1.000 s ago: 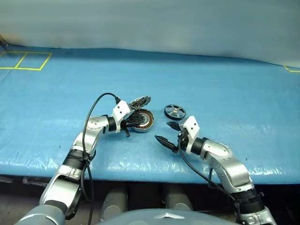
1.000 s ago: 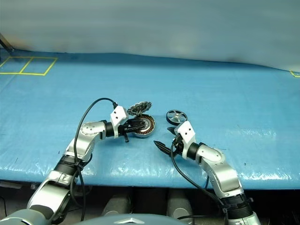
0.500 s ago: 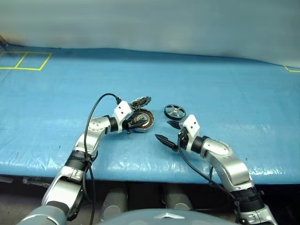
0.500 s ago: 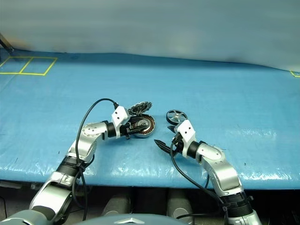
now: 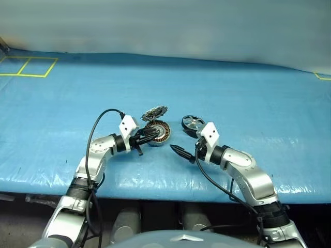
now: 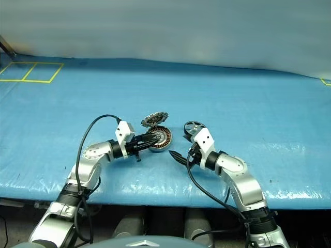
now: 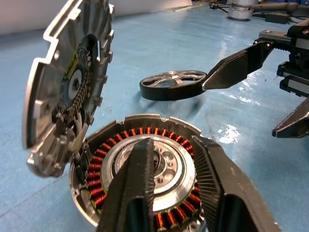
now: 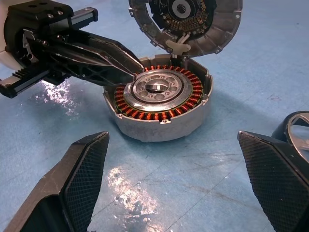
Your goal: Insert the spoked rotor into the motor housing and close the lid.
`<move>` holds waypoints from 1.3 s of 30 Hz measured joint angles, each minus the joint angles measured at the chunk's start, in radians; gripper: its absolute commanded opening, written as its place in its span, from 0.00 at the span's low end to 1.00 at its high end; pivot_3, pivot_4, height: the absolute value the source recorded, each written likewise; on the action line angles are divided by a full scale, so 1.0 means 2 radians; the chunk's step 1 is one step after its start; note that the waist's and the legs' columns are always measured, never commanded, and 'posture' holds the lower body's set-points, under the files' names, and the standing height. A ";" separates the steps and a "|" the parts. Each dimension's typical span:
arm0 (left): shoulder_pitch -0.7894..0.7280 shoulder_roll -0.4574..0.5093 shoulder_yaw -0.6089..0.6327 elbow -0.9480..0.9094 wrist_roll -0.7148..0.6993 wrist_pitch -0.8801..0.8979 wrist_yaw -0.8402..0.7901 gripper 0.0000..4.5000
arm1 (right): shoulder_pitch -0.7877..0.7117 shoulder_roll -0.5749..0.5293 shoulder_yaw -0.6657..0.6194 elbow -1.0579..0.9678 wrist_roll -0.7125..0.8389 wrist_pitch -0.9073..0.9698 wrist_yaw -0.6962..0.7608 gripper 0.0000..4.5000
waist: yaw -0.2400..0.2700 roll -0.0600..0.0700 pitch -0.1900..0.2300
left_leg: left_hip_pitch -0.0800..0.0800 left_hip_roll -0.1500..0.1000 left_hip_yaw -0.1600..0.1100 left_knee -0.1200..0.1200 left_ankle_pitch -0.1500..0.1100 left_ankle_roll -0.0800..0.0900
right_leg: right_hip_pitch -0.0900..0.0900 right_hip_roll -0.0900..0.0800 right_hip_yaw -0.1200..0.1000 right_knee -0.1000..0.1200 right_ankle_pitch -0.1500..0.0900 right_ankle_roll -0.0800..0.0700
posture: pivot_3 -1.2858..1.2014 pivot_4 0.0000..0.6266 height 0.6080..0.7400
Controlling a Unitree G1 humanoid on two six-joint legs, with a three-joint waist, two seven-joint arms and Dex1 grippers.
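So my left fingers sit pinched together, empty, tips over the housing mid-counter, with the lid tipped up. My right fingers gape wide, empty, beside the rotor, ready to fetch it.

So we've got a table covered in a glossy, wrinkly blue sheet, with yellow tape squares at the far left corner. Sitting right on it, nearer the front edge and about midway along, is the motor housing, copper windings showing, its lid tipped up on the far side. Just to its right, a small gap apart, the spoked rotor lies flat on the sheet.
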 measured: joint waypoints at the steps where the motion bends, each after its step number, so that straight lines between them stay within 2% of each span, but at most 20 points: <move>1: 0.000 -0.001 0.002 0.000 -0.002 0.003 0.003 0.01 | -0.003 0.001 0.002 0.003 -0.001 0.000 0.000 1.00 | 0.000 0.000 0.000 | 0.000 0.000 0.000 0.000 0.000 0.000 | 0.000 0.000 0.000 0.000 0.000 0.000 | 0.52 0.24 1.00; 10: -0.028 -0.009 0.002 0.000 -0.006 0.024 0.021 0.01 | -0.013 0.008 0.005 0.017 -0.003 -0.003 0.000 1.00 | 0.000 0.000 0.000 | 0.000 0.000 0.000 0.001 0.000 0.000 | 0.000 0.000 0.000 0.000 0.000 0.000 | 0.52 0.24 1.00; 21: -0.072 -0.001 -0.033 0.049 0.047 0.037 0.019 0.01 | 0.006 0.017 0.008 0.017 -0.006 -0.012 -0.011 1.00 | -0.001 0.000 0.000 | 0.000 0.000 0.000 0.001 0.000 0.000 | 0.000 0.000 0.000 0.000 0.001 0.001 | 0.52 0.24 1.00; 39: -0.071 -0.013 -0.031 0.052 0.047 0.033 0.017 0.01 | 0.008 0.021 0.008 0.016 -0.005 -0.012 -0.020 1.00 | 0.000 0.000 0.000 | 0.000 0.000 0.000 0.001 0.000 0.000 | 0.000 0.000 0.000 0.000 0.001 0.001 | 0.52 0.24 1.00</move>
